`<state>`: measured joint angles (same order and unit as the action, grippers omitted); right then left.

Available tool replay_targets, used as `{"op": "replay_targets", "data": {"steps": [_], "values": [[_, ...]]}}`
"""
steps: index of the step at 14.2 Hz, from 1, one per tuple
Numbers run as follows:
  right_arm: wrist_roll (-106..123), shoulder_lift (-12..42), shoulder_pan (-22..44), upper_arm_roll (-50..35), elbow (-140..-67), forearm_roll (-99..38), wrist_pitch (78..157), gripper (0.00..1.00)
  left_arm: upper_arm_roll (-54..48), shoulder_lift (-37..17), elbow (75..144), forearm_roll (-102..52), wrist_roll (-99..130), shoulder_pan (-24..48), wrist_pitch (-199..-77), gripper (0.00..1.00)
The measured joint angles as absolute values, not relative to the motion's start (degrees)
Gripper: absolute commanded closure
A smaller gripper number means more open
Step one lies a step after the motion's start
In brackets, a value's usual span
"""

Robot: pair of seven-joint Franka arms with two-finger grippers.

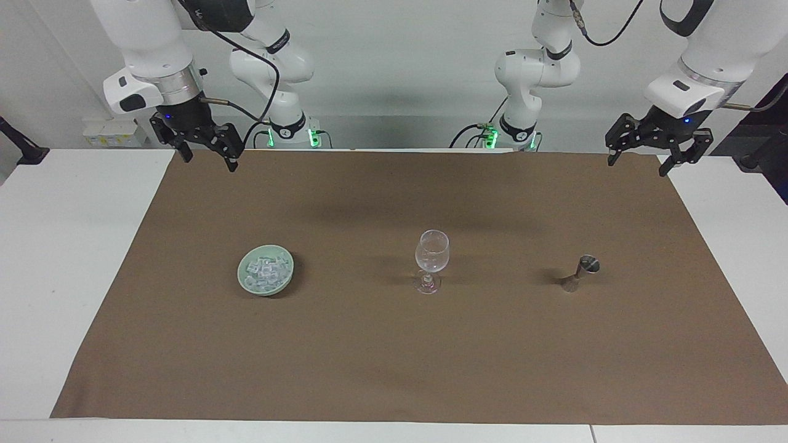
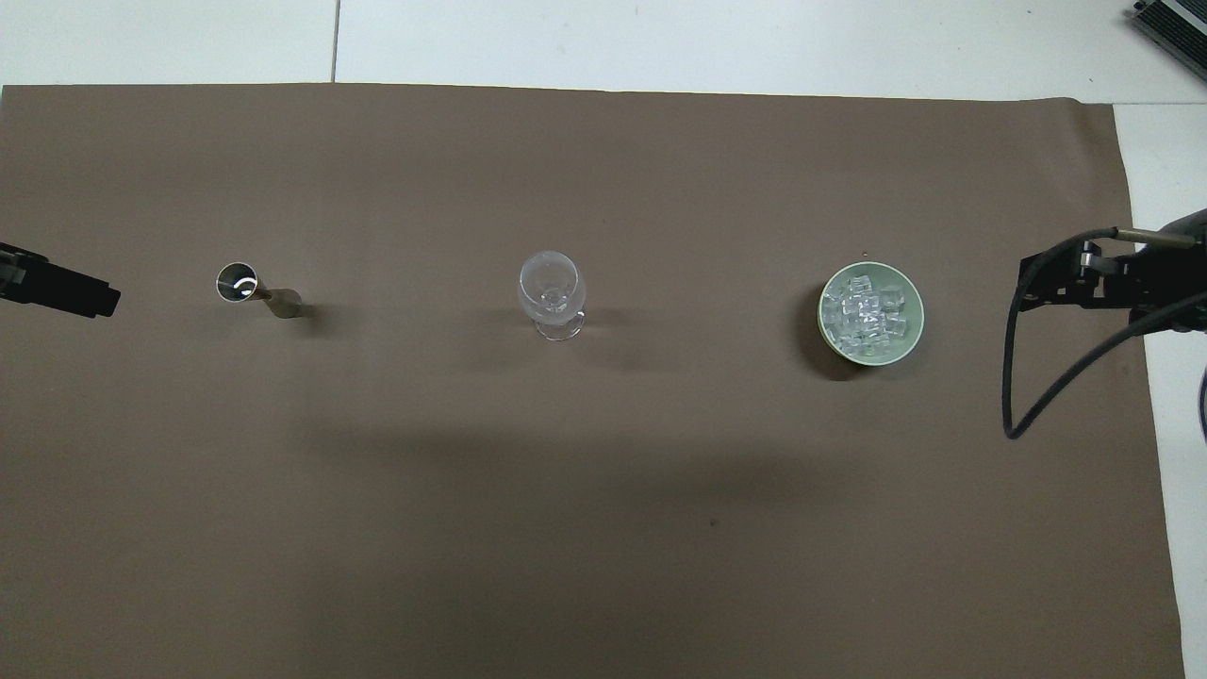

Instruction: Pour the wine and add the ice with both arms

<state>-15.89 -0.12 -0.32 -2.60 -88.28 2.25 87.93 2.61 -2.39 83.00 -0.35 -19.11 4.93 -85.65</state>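
From overhead, only the tip of my left gripper (image 2: 58, 287) shows, cut off at the frame's edge; my right gripper (image 2: 1084, 278) is half cut off too, with its black cable looping below. No writing is readable anywhere. In the facing view my left gripper (image 1: 643, 159) and right gripper (image 1: 208, 152) both hang wide and empty over the brown cloth's (image 1: 394, 363) edge nearest my bases. The clear stemmed wine glass (image 1: 431, 260) stands upright mid-cloth on the white counter (image 1: 68, 258). Beside it, toward my right arm's end, translucent ice cubes (image 1: 266, 271) fill a pale green bowl (image 1: 245, 280); toward my left arm's end stands a small steel jigger (image 1: 580, 274).
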Motion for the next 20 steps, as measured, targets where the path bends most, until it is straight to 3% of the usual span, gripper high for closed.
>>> {"op": "replay_targets", "data": {"steps": [8, 20], "values": [[-15.9, -0.1, -0.3, -2.6, -88.3, 2.2, 87.9, 0.0, 2.8, -6.2, 83.3, -8.8, -39.4, -5.1, -86.0, 0.0], [-15.9, -0.1, -0.3, -2.5, -88.3, 2.2, 87.9, 0.0, 2.8, -23.8, 85.4, -42.2, -93.8, -20.2, -91.3, 0.0]]}}
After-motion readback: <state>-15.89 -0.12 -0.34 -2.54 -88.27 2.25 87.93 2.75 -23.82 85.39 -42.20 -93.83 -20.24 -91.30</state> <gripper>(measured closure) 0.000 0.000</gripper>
